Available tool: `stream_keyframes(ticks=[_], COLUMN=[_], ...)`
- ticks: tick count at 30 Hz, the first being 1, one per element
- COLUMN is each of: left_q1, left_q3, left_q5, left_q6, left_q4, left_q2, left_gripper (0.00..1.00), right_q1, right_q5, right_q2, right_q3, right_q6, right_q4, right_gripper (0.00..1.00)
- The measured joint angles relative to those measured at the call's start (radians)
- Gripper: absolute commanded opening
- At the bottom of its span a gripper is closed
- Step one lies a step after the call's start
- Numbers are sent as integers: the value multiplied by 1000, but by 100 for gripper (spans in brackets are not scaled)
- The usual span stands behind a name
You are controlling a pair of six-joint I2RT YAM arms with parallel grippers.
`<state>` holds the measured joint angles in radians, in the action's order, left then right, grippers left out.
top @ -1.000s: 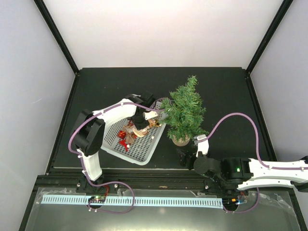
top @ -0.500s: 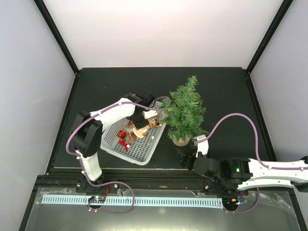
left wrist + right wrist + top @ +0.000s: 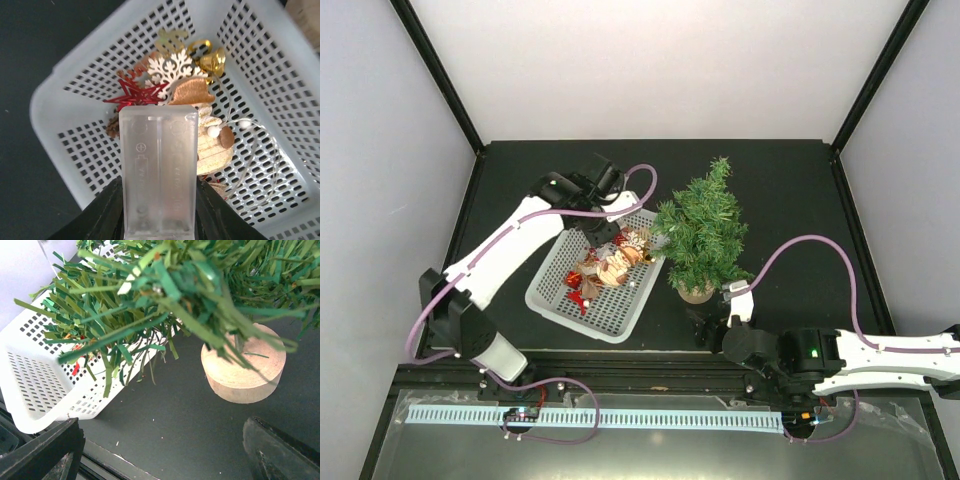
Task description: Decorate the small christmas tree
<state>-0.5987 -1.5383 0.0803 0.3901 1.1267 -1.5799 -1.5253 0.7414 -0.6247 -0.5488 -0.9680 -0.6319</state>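
Currently the left gripper [image 3: 158, 207] hangs over the white mesh basket [image 3: 552, 290], its jaws closed narrowly on a clear plastic battery box [image 3: 157, 150] that stands upright between the black fingers [image 3: 107, 210]. The basket sits left of the table's [image 3: 790, 190] middle, nearer the near edge. Piled at one end of it are a red star [image 3: 137, 95], white snowflake [image 3: 172, 67], gold bell [image 3: 213, 59], copper glitter piece [image 3: 191, 91], tan wooden ornament [image 3: 212, 150] and a thin wire with white beads [image 3: 243, 123]. The small christmas tree [image 3: 705, 228] stands upright just right of the basket, its branches overhanging the basket's far right corner, on a round tan base [image 3: 243, 371]. The right gripper [image 3: 160, 452] hangs well above the table near its near edge, just before that base, jaws wide and empty.
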Motion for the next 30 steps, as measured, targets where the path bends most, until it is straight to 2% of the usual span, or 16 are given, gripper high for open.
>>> stream_keyframes(ticks=[11, 15, 21, 24, 30], left_q1=[2, 2, 1, 1, 0], left_q3=[-260, -446, -748, -780, -745], left_q5=[-85, -103, -138, -156, -222], left_q6=[70, 105, 137, 143, 135], left_q4=[107, 150, 197, 188, 154], left_q2=[222, 237, 204, 238, 334], left_gripper=[19, 19, 20, 20, 19], right_q1=[0, 0, 0, 0, -2], right_q5=[-11, -22, -109, -180, -284], right_q2=[-39, -62, -76, -105, -261], right_q3=[-1, -18, -64, -123, -305], right_q6=[5, 32, 175, 267, 414], right_q4=[4, 12, 122, 184, 270], right_gripper=[87, 87, 88, 88, 88])
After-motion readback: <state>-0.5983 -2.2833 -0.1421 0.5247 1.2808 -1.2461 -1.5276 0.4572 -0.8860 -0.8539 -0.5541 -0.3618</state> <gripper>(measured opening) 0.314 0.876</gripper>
